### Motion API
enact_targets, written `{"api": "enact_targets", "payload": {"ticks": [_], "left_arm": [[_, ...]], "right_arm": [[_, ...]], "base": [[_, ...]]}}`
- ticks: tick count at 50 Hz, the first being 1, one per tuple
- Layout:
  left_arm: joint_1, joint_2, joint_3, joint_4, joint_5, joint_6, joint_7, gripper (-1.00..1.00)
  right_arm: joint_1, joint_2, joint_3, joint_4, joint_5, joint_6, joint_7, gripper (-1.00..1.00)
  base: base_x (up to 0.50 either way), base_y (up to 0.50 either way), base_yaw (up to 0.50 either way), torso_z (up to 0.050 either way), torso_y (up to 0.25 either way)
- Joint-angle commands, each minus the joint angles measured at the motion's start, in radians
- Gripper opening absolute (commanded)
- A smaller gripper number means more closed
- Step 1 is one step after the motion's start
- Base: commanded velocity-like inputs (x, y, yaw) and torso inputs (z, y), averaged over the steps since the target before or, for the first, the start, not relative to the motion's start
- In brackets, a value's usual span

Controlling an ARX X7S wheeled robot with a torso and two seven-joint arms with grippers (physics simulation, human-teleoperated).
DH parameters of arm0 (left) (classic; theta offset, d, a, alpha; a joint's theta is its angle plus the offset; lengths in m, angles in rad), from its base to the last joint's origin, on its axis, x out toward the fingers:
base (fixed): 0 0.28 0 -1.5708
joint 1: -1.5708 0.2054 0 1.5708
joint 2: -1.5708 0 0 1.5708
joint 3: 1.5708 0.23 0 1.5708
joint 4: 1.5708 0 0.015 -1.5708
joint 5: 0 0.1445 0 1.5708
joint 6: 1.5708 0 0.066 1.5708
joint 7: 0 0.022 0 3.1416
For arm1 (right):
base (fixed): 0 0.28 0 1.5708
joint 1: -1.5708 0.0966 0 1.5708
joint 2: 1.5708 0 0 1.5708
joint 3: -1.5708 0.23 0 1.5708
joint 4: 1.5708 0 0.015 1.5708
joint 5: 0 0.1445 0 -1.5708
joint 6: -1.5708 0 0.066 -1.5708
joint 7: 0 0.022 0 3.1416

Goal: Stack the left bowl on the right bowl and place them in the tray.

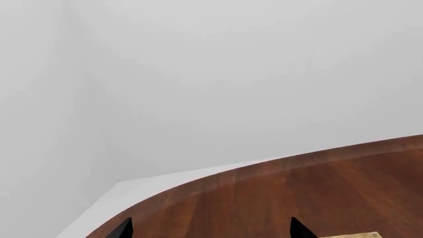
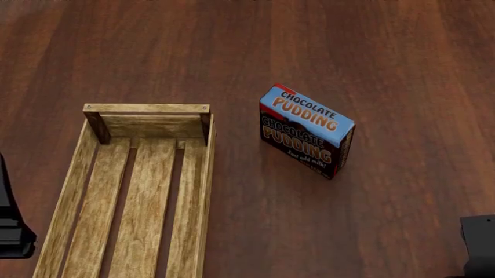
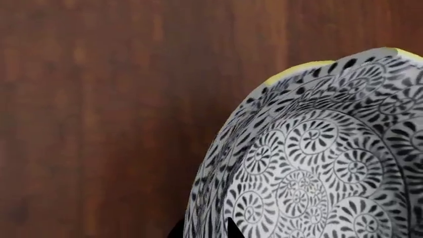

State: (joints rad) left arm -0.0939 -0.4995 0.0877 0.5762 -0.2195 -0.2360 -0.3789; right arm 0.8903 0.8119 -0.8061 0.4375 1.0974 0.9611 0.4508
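A bowl [image 3: 317,163] with a black-and-white swirl pattern fills the right wrist view over the brown table. A thin yellow edge [image 3: 297,69] shows behind its far rim; I cannot tell what it belongs to. My right gripper [image 3: 203,232] is shut on the patterned bowl's rim, one fingertip [image 3: 233,229] inside and one outside. My left gripper [image 1: 211,234] is open and empty above the table near its curved edge. The light-wood tray [image 2: 93,191] lies empty at the left of the head view, and its corner [image 1: 360,235] shows in the left wrist view. No bowl shows in the head view.
A blue-and-black chocolate pudding box [image 2: 307,130] stands right of the tray. Black arm parts show at the left edge [image 2: 11,226] and lower right corner [image 2: 479,246] of the head view. The table's rounded edge [image 1: 218,181] meets a pale floor.
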Motion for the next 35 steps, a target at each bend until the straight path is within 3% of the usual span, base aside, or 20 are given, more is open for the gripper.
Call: {"api": "enact_targets", "payload": {"ticks": [1,21,35], "left_arm": [[0.003,-0.004,-0.007,0.016,-0.010,-0.005,-0.003,1.00],[0.027,-0.018,-0.051,0.072,-0.053,-0.012,-0.011,1.00],[0.035,-0.022,-0.067,0.088,-0.074,-0.013,-0.012,1.00]], "right_arm": [[0.022,0.049,0.019,-0.108,0.067,0.093,0.077,-1.00],[0.131,0.177,0.145,-0.376,0.317,0.319,0.341,-1.00],[0.217,0.188,0.184,-0.444,0.448,0.408,0.470,-1.00]], "base": [[0.00,0.00,0.00,0.000,0.000],[0.00,0.00,0.00,0.000,0.000],[0.00,0.00,0.00,0.000,0.000]]}}
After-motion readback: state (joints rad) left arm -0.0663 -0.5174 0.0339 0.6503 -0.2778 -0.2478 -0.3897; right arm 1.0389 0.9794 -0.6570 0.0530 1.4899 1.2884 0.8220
